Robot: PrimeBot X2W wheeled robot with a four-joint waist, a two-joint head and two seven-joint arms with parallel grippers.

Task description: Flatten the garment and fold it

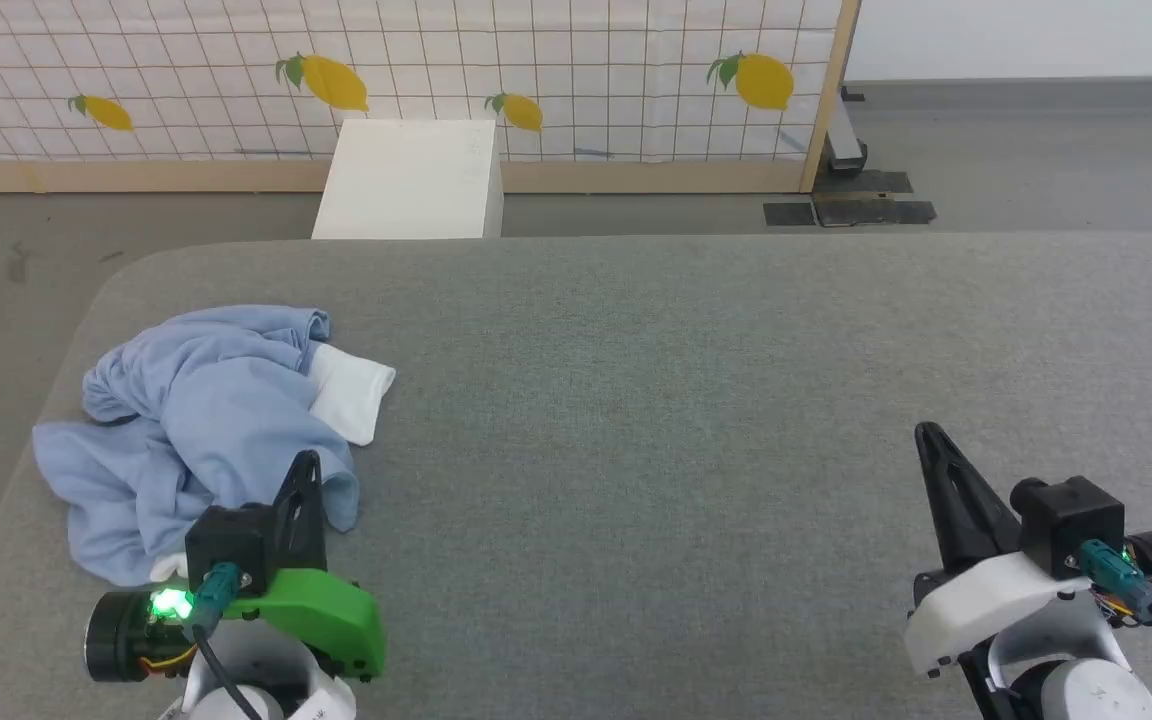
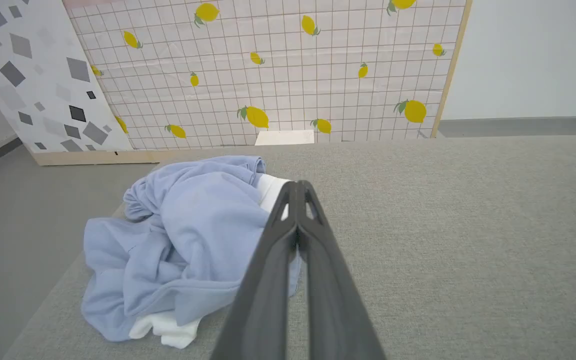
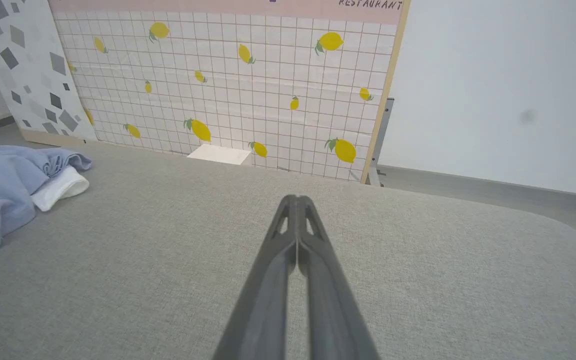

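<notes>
The light blue T-shirt (image 1: 196, 420) lies crumpled in a heap at the left of the head view, near the left edge of the grey padded surface (image 1: 696, 400). A white fold pokes out at its upper right and a scrap of white shows at its lower edge. None of it is spread flat, so I judge the flattening not yet begun. My left claw (image 1: 308, 462) sits at the lower left of that frame, its two dark fingers pressed tip to tip with nothing between them, pointing up at the near side of the heap. In its wrist view the fingers overlap the cloth, but I cannot tell whether they touch it or hang just above. I'd say it is placed there because the shirt is on its side, so it is the arm to take the first pinch. My right claw (image 1: 926, 435), at the lower right, is likewise closed tight and empty, over bare surface well apart from the shirt, likely waiting for an edge to pull its way
</notes>
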